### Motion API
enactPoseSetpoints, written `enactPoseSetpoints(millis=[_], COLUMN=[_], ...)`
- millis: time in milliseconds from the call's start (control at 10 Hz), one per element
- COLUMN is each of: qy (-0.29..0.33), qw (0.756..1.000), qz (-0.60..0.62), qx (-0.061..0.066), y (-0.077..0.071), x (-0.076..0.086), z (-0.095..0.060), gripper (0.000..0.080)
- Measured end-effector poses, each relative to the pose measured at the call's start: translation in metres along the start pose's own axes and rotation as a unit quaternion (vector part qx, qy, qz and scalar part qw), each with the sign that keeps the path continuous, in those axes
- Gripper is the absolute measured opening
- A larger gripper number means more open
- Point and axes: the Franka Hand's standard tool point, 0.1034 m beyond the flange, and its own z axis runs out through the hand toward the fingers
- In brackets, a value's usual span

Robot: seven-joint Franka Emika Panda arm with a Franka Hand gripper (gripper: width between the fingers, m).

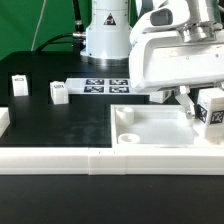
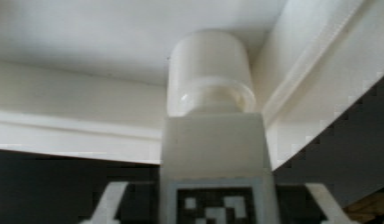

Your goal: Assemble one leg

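Standing on the black table [image 1: 60, 125] at the exterior view's left are one loose leg [image 1: 18, 84] and, near it, a second loose leg [image 1: 57, 93], each upright. Further right, the marker board [image 1: 105, 85] lies flat by the arm's base. Next comes the white panel [image 1: 160, 128], with round holes at its left corners and a white rail [image 1: 90, 160] along its front. At the far right, the gripper [image 1: 203, 106] is clamped on the leg [image 1: 212, 113], which hangs tilted over the panel. In the wrist view the leg [image 2: 215, 110] sits squarely between the fingers [image 2: 121, 205], tag near them, rounded end toward the panel; contact cannot be judged.
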Motion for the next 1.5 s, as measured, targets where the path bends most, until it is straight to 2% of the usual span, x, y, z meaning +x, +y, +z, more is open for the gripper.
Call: enactPoseSetpoints(millis=[200,300,400,500,900,1300,1500], qy=[0.0,0.0,0.0,0.0,-0.002,-0.011,-0.025], qw=[1.0,1.0,1.0,1.0,1.0,1.0,1.0], qz=[0.0,0.0,0.0,0.0,0.0,-0.002,-0.003], qx=[0.0,0.0,0.0,0.0,0.0,-0.001,0.003], y=[0.0,0.0,0.0,0.0,0.001,0.009,0.006], x=[0.0,0.0,0.0,0.0,0.001,0.025,0.022], z=[0.0,0.0,0.0,0.0,0.0,-0.026,-0.024], gripper=[0.0287,0.0505,0.0505,0.0627,0.0649,0.0649,0.0649])
